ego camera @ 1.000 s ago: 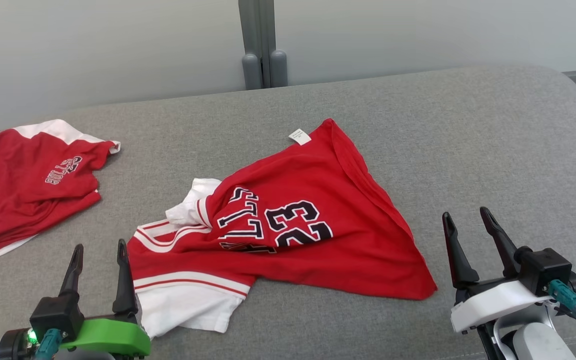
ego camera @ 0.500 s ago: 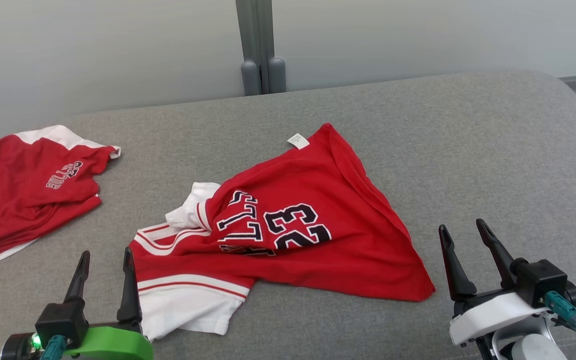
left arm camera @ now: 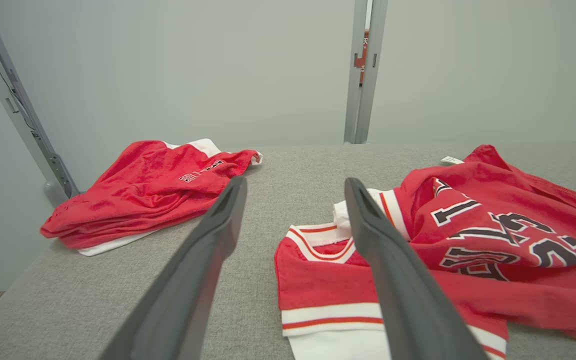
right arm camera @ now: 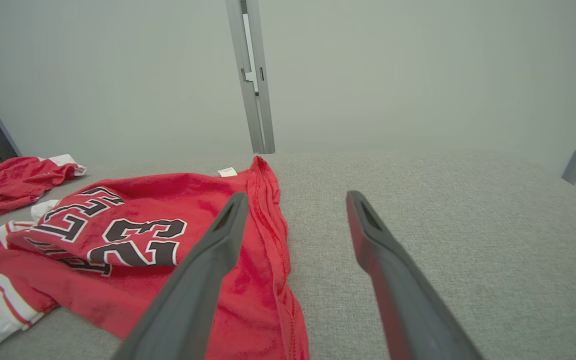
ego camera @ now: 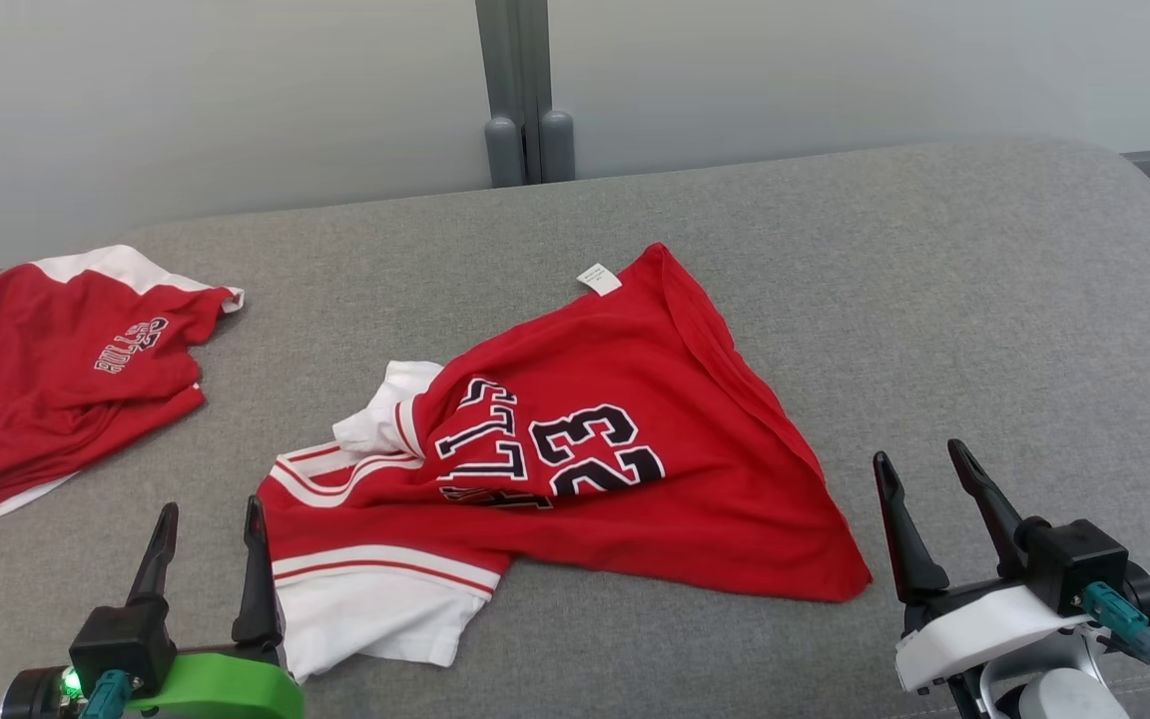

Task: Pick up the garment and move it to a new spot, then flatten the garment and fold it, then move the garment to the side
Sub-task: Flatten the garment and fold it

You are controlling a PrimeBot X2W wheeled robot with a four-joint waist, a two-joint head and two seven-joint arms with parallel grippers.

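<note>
A red jersey (ego camera: 575, 469) lies crumpled in the middle of the grey padded surface (ego camera: 984, 300), nearer the robot's side than the wall. It is neither flat nor folded: the red body spreads out to the right into a pointed corner, the black "23" and some lettering show sideways from where the robot stands, and the white sleeve with red stripes is bunched at the near left. A small white label (ego camera: 599, 279) sticks out at the far edge of the cloth.

The left gripper (ego camera: 211, 504) sits at the near left, its two dark fingers well apart with nothing between them; its inner finger is right at the striped edge of the jersey, and I cannot tell whether it touches. The right gripper (ego camera: 918, 451) is at the near right, fingers likewise spread and empty, just beside the jersey's red corner with a strip of grey showing between.

Off to the far left a second red garment (ego camera: 56, 369) lies loosely folded, white trim peeking out, well apart from the jersey. A grey post (ego camera: 520, 90) stands against the pale wall behind.
</note>
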